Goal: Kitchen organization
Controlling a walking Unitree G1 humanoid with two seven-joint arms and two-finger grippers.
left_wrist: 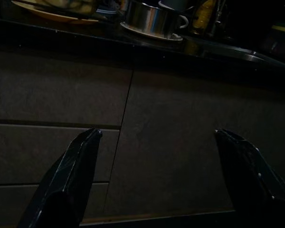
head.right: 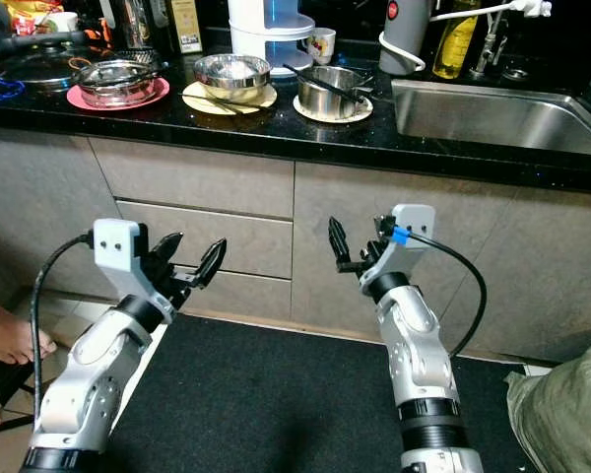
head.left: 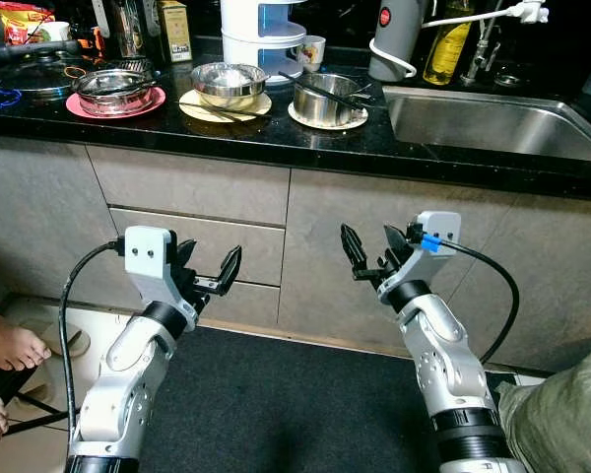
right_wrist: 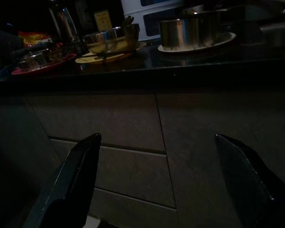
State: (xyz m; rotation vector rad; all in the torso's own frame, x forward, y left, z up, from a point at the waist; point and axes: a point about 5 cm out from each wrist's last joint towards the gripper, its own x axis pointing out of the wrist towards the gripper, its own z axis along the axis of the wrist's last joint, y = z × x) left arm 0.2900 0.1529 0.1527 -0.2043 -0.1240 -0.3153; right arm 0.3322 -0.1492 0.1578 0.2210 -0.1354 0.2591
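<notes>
Both grippers are held up in front of the grey cabinet fronts, below the black countertop. My left gripper is open and holds nothing; its fingers frame a drawer front. My right gripper is open and empty too, with its fingers spread wide. On the counter stand a steel bowl on a pink plate, a steel bowl on a yellow plate and a steel pot on a white plate.
A steel sink lies at the counter's right, with a kettle and a bottle behind it. A white appliance and a mug stand at the back. A person's bare feet are at left. A dark mat covers the floor.
</notes>
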